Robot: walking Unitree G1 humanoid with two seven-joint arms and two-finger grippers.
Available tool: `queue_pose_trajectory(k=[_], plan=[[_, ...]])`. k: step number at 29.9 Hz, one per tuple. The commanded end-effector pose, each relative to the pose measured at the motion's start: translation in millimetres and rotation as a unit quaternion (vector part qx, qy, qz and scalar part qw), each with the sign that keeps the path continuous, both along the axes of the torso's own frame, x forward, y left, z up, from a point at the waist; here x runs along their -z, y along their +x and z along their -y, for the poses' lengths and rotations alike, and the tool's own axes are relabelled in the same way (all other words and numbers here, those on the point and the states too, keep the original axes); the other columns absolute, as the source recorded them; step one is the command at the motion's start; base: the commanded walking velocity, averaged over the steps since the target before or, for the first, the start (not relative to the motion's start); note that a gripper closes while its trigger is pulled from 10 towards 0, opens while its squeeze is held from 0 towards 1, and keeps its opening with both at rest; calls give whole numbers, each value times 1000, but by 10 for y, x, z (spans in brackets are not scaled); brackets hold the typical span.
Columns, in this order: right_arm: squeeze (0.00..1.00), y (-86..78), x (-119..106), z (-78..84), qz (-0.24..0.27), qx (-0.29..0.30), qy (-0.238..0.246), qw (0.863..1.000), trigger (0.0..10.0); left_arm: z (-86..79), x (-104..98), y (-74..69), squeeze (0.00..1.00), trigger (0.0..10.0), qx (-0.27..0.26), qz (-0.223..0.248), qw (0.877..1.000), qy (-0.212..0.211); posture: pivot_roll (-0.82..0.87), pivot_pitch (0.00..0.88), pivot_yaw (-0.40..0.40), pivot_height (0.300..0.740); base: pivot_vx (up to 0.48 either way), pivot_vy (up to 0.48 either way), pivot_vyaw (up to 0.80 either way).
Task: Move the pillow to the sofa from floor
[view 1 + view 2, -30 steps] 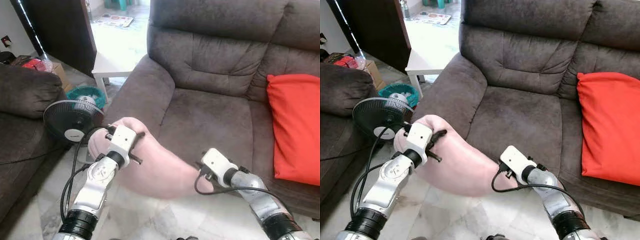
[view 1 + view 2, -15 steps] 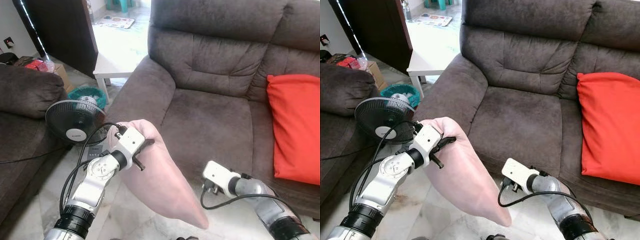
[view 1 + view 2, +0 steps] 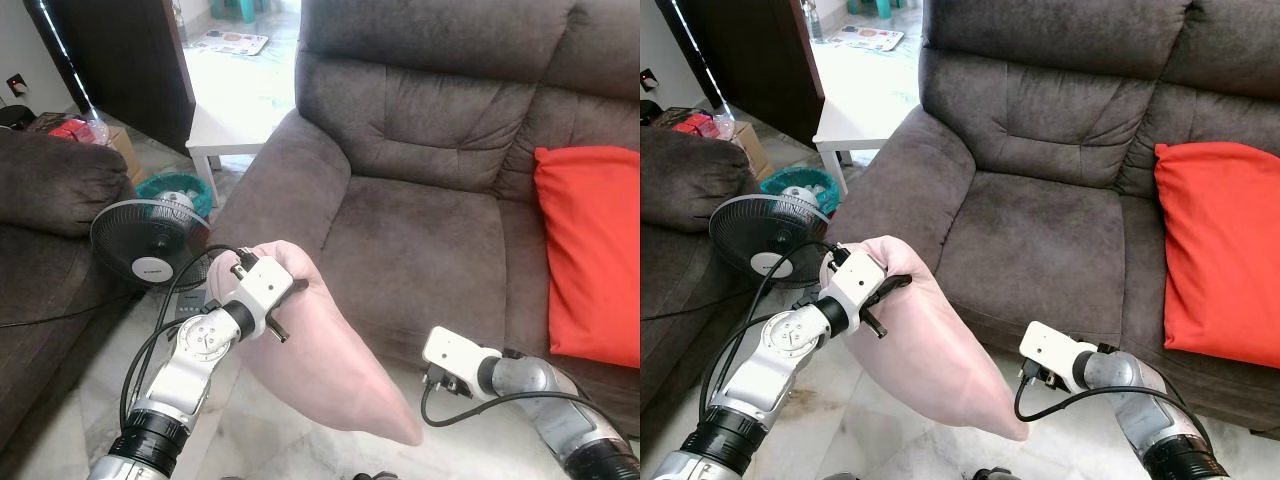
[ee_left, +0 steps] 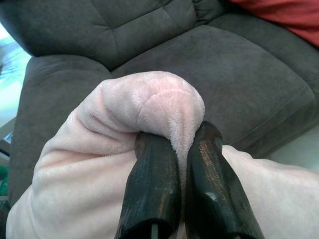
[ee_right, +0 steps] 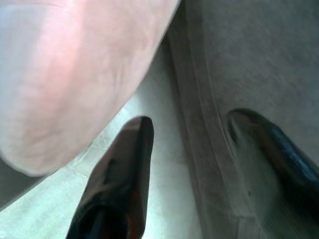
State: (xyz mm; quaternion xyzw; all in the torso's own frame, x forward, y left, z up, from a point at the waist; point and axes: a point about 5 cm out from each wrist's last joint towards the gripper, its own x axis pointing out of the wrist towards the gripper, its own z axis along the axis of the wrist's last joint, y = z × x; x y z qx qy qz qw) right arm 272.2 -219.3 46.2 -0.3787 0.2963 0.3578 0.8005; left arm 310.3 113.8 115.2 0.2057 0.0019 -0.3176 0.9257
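Left gripper (image 4: 182,149) pinches only a corner fold of the pillow (image 3: 320,370), which dangles off the floor before the sofa (image 3: 420,240), right gripper (image 5: 199,164) wide and empty: fold could slip on the swing.

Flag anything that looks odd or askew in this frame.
The pink pillow dangles lopsided, pinched at one corner by the left gripper, its free end drooping toward the floor. The right gripper is open beside it, holding nothing. The red cushion lies normally on the sofa.
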Motion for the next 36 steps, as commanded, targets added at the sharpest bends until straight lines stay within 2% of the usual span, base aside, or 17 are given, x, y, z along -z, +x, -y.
queue_pose_trajectory(k=[1,4,5,6,11,15,19,21,25,30,35,36], plan=[[0,-30,-16,16,-10,-8,-8,1000,10000,58,-226,65,0,10000,5,52,999,-4,102,101,-9,740,0,0,0],[0,-187,37,61,-69,-35,-41,996,10000,28,-242,98,0,10000,-17,62,998,-1,97,102,-12,740,0,0,0],[0,-187,37,61,-69,-35,-41,996,10000,28,-242,98,0,10000,-17,62,998,-1,97,102,-12,740,0,0,0],[0,-286,111,53,-99,-31,-40,994,10000,20,-258,115,0,10000,-24,65,998,-3,96,101,-13,740,0,0,0],[0,-419,235,35,-130,-21,-46,990,10000,26,-265,120,0,10000,-26,67,997,-5,94,101,-13,740,0,0,0],[0,-441,319,26,-121,9,-54,991,10000,19,-271,127,0,10000,-33,71,997,-7,93,101,-13,740,0,0,0],[0,-358,368,-30,-80,50,-52,994,10000,12,-276,137,0,10000,-37,73,997,-10,95,100,-14,740,0,0,0],[0,-350,372,-49,-76,54,-48,994,10000,10,-279,140,0,10000,-38,73,997,-10,95,100,-14,740,0,0,0],[0,-417,441,-118,-103,54,-39,993,10000,4,-295,152,0,10000,-44,77,996,-14,97,99,-16,740,0,0,0],[0,-437,485,-143,-105,61,-39,992,10000,4,-298,154,0,10000,-46,78,996,-16,96,98,-18,740,0,0,0],[0,-502,578,-183,-131,72,-20,989,10000,7,-302,158,0,10000,-50,80,995,-16,99,95,-19,740,0,0,0],[812,-514,592,-191,-134,71,-19,988,10000,6,-302,160,0,10000,-51,80,995,-16,100,94,-19,740,0,0,0]])
